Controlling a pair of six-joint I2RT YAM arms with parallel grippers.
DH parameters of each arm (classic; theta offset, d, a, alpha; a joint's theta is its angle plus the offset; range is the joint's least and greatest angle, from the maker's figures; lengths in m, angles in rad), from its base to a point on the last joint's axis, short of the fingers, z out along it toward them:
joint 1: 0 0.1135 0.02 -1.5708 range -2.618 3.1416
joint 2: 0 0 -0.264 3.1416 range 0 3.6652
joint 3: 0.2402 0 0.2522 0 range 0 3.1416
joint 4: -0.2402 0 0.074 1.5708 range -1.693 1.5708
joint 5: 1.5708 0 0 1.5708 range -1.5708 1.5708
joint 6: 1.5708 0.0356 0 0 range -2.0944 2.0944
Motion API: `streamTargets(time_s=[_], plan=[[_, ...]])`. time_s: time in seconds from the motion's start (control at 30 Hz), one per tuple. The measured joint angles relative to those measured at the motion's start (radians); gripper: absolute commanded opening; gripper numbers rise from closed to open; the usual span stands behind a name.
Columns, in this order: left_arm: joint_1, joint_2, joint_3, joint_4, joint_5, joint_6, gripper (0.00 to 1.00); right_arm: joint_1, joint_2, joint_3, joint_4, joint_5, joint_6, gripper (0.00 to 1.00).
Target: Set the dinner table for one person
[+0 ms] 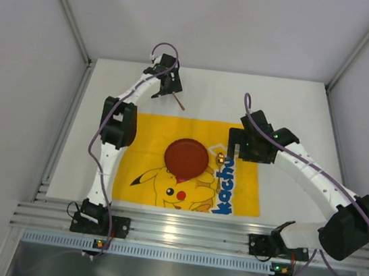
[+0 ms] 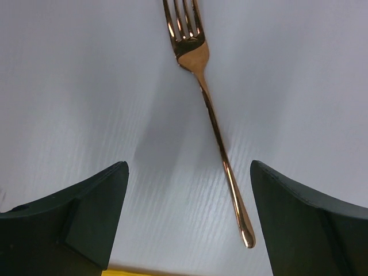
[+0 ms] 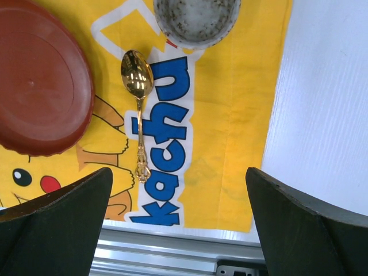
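A white worktop (image 2: 75, 86), matt with a faint fine grain, holds a fork (image 2: 215, 132) of polished copper-toned metal, mirror-glossy. A yellow cloth mat (image 3: 236, 115), printed and lightly creased, carries a shiny gold metal spoon (image 3: 137, 77) with an embossed handle, a smooth, dull red-brown plate (image 3: 40, 80), and a grey speckled bowl (image 3: 195, 17). The edge rail (image 1: 179, 232) is ribbed brushed aluminium.

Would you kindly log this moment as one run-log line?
left gripper open over fork on dinner table | right gripper open above spoon | red plate, spoon, grey bowl on yellow mat | fork ungrasped
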Motion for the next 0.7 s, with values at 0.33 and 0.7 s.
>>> streamTargets(time_s=[0.33, 0.7], plan=[[0.000, 0.140, 0.166, 0.028, -0.007, 0.000, 0.82, -0.027, 0.018, 0.021, -0.013, 0.014, -0.024, 1.00], [-0.013, 0.236, 0.331, -0.091, -0.164, 0.192, 0.75, -0.062, 0.018, 0.021, -0.019, 0.010, -0.035, 1.00]])
